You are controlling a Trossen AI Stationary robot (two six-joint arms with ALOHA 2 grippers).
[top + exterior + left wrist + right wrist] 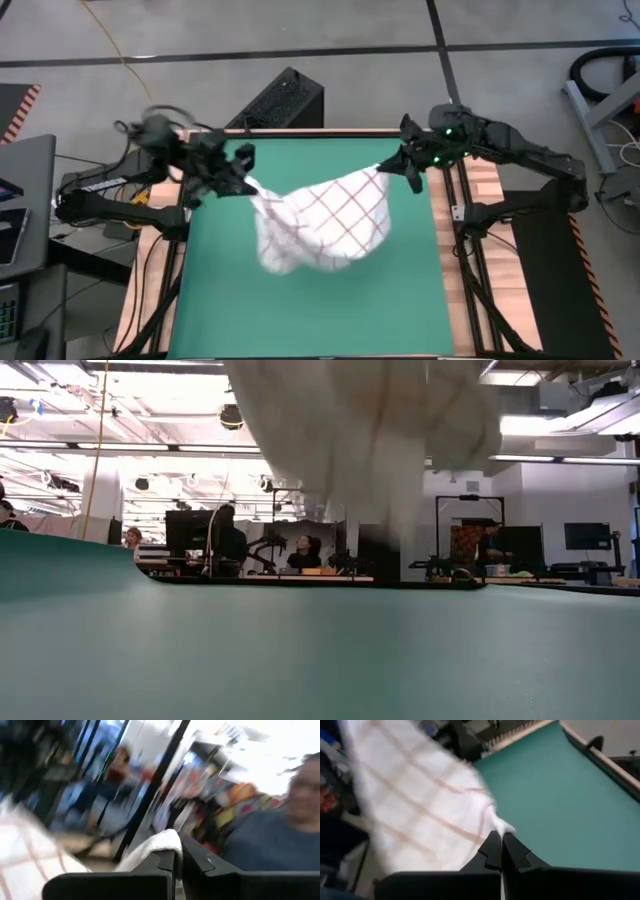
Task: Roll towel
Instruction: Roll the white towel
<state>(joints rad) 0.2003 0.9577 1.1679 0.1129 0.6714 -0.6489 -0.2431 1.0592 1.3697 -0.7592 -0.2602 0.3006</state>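
Towel (322, 225), white with red grid: hung slack above the green mat (310, 310), one corner pinched in the left gripper (245, 183), the opposite corner clamped in the right gripper (390, 165).

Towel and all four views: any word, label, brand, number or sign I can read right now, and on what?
None can be read.
The towel, pinched by the left gripper and the right gripper above the green mat, shows only a red line grid, no print.
Screens and orange signs in the room behind the low view: too small to read.
Left wrist view background: too blurred to read.
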